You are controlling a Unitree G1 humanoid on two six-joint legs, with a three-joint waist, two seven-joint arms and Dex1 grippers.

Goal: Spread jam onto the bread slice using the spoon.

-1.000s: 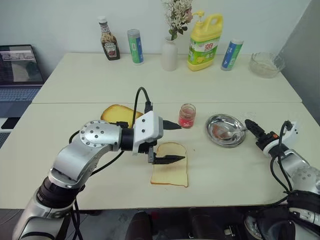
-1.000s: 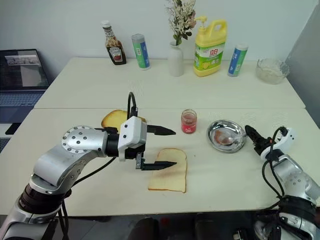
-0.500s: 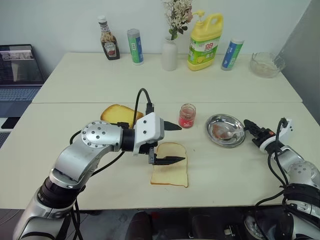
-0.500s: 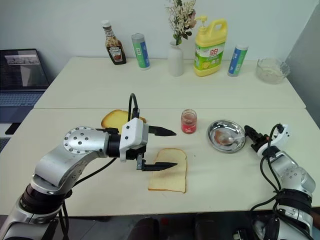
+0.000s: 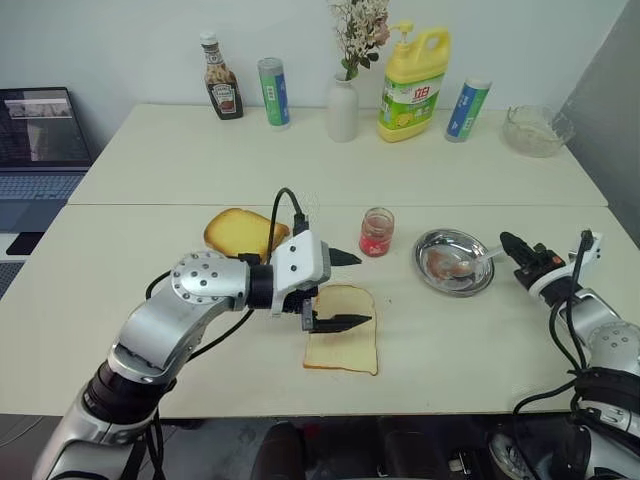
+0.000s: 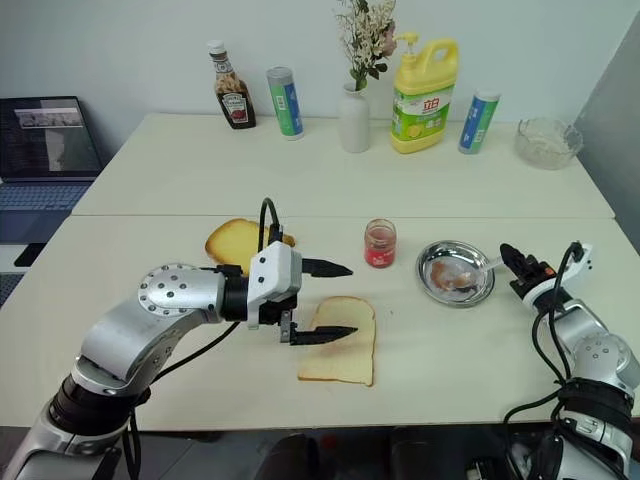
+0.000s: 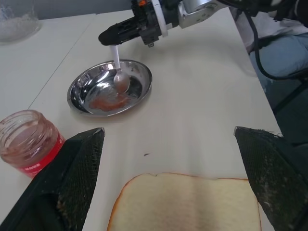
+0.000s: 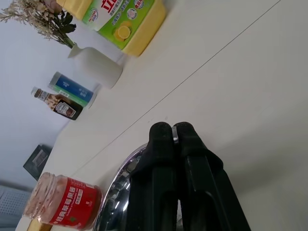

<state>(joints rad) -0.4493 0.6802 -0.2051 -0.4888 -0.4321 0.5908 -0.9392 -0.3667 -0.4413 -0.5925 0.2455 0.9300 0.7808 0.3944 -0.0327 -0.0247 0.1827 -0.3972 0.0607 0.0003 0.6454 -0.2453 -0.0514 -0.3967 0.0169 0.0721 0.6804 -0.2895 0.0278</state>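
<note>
We see our right gripper (image 7: 111, 36) clamped on the small silver spoon's (image 7: 118, 71) handle, bowl down in the round steel dish (image 7: 86, 94), while our left gripper (image 5: 340, 289) hangs open over the pale bread slice (image 5: 345, 347).

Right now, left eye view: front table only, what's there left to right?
toasted slice → left gripper over the bread slice → jam jar → steel dish → spoon → right gripper

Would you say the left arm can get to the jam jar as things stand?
Probably yes: the left gripper, jaws open, hovers over the bread, and the jar stands just beyond it with bare table between.
</note>
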